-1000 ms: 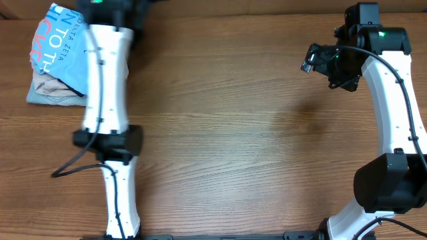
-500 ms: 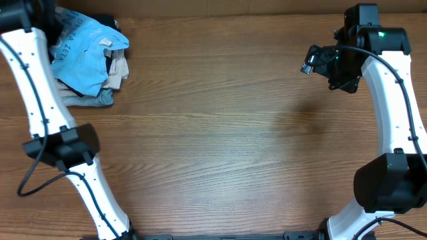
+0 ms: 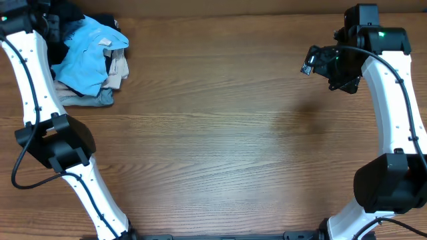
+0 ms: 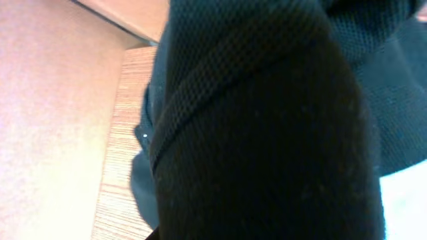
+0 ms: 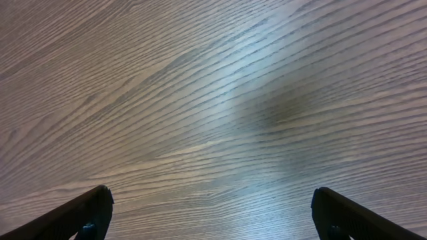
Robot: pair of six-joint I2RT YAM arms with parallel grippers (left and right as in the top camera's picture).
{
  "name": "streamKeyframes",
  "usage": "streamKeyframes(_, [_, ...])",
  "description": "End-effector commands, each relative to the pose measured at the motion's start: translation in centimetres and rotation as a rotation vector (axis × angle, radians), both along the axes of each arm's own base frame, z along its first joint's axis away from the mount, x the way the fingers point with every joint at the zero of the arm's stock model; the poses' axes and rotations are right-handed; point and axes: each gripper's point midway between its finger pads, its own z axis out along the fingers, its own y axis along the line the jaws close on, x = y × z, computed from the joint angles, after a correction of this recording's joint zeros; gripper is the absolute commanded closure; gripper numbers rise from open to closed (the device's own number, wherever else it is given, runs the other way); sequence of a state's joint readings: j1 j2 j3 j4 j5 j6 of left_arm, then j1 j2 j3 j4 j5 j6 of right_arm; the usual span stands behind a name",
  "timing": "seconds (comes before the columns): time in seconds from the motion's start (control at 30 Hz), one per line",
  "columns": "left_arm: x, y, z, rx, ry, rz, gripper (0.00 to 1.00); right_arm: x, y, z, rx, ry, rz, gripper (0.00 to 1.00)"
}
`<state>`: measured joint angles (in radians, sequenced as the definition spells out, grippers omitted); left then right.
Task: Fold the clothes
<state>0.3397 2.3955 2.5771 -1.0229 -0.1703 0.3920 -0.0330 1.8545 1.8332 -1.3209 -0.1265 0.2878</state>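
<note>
Black garment (image 4: 267, 133) isn't laid out yet. It's bunched at the far-left corner of the surface (image 3: 213, 133), in or against the pile (image 3: 100, 99) that also has the light blue T-shirt (image 3: 83, 53) and a beige garment (image 3: 119, 70). Left arm (image 3: 33, 73) reaches up into that corner.

Left wrist view is almost all black knit, right against the lens. A thick fold or seam runs diagonally, and there's a tiny white mark (image 4: 145, 135) near the fabric's edge. Left fingers barely show, but they're pinching the black cloth.

Right fingers (image 5: 87, 210) are spread wide with nothing between them, hanging over bare wood well apart from the pile.

Handling, my read:
- **Feel:** soft, light and limp, with an open-knit weave. It has no stiffness, so it'll drape and collapse from any single grab point.
- **Grip:** not fragile and not slippery. The knit should hold fine in a pinch.
- **Where to grab:** take an edge — hem, shoulder seam or collar — rather than the middle of the bunch, which just gives a rope of fabric.
- **Next:** let go of it on top of the pile. Then leave it there and move the left arm away.
- **Risks:** pinching several layers at once, or the T-shirt coming along if they're tangled.
</note>
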Motion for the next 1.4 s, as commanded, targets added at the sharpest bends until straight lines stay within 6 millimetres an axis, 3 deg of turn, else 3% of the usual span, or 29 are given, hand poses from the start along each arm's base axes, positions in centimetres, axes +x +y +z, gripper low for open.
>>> streamKeyframes(0.0, [0.2, -3.2, 0.9, -0.055, -0.013, -0.041, 0.96, 0.3, -0.1, 1.1, -0.003, -0.036, -0.001, 0.01])
streamKeyframes(0.03, [0.1, -4.1, 0.4, -0.077, 0.006, -0.055, 0.95, 0.3, -0.1, 1.1, -0.003, -0.036, -0.001, 0.01])
streamKeyframes(0.1, [-0.5, -5.8, -0.9, -0.122, 0.056, -0.081, 0.82, 0.3, -0.1, 1.1, -0.003, -0.036, -0.001, 0.01])
streamKeyframes(0.17, [-1.2, -6.8, -1.9, -0.149, 0.102, -0.075, 0.53, 0.3, -0.1, 1.1, -0.003, -0.036, -0.001, 0.01])
streamKeyframes(0.23, [-1.8, -7.6, -3.1, -0.169, 0.148, -0.075, 0.12, 0.3, -0.1, 1.1, -0.003, -0.036, -0.001, 0.01])
streamKeyframes(0.3, [-2.2, -8.4, -4.0, -0.187, 0.183, -0.084, 0.00, 0.4, -0.1, 1.1, -0.003, -0.037, -0.001, 0.01])
streamKeyframes(0.43, [-1.9, -10.3, -4.0, -0.227, 0.180, -0.131, 0.00, 0.4, -0.1, 1.1, -0.003, -0.040, -0.001, 0.01])
streamKeyframes(0.6, [-1.4, -12.4, -0.2, -0.241, 0.097, -0.140, 0.00, 0.8, -0.2, 1.7, -0.025, -0.067, 0.039, 0.01])
streamKeyframes(0.73, [-1.9, -15.8, 5.7, -0.294, -0.022, -0.179, 0.00, 1.5, -1.3, 6.6, -0.087, -0.163, 0.031, 0.02])
streamKeyframes(0.8, [-2.3, -18.9, 8.6, -0.428, -0.098, -0.204, 0.00, 1.5, -2.0, 9.8, -0.131, -0.226, 0.020, 0.01])
streamKeyframes(0.9, [-3.2, -24.0, 10.6, -0.665, -0.126, -0.222, 0.00, 1.0, -2.0, 14.3, -0.157, -0.319, 0.049, 0.01])
streamKeyframes(1.03, [-3.4, -28.0, 10.5, -0.773, -0.094, -0.240, 0.00, -1.4, -1.9, 18.8, -0.163, -0.391, 0.046, 0.01])
streamKeyframes(1.2, [-3.5, -30.8, 9.7, -0.784, -0.058, -0.273, 0.00, -4.0, -1.8, 22.6, -0.166, -0.478, 0.040, 0.00])
streamKeyframes(1.37, [-3.6, -32.0, 9.7, -0.783, -0.048, -0.294, 0.00, -5.0, -0.2, 23.8, -0.087, -0.519, 0.077, 0.00])
